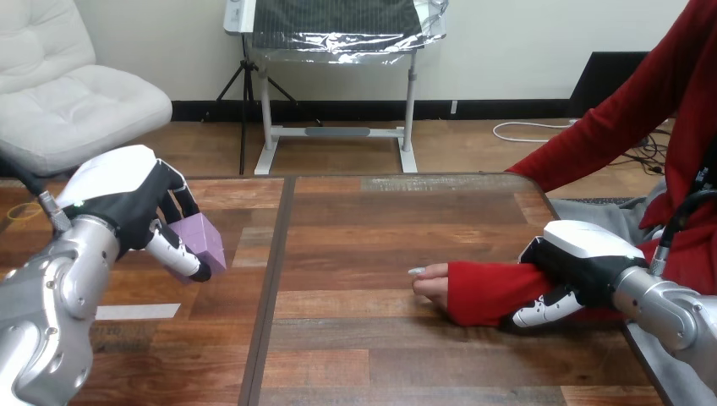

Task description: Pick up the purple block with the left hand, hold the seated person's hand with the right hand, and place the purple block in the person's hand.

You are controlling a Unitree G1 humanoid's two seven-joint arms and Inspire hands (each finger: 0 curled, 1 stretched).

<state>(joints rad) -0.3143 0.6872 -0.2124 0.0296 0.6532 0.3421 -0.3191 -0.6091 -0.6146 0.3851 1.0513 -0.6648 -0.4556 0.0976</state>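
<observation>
The purple block is in my left hand at the left of the table, lifted off the wood with fingers and thumb curled round it. The person's hand lies on the table right of centre, mostly covered by a red sleeve, with only the fingertips showing. My right hand sits over the sleeved forearm, its thumb curled under the sleeve and its fingers wrapped over the top.
A dark seam runs front to back through the wooden table. A strip of white tape lies on the table under my left arm. The person's torso is at the right edge.
</observation>
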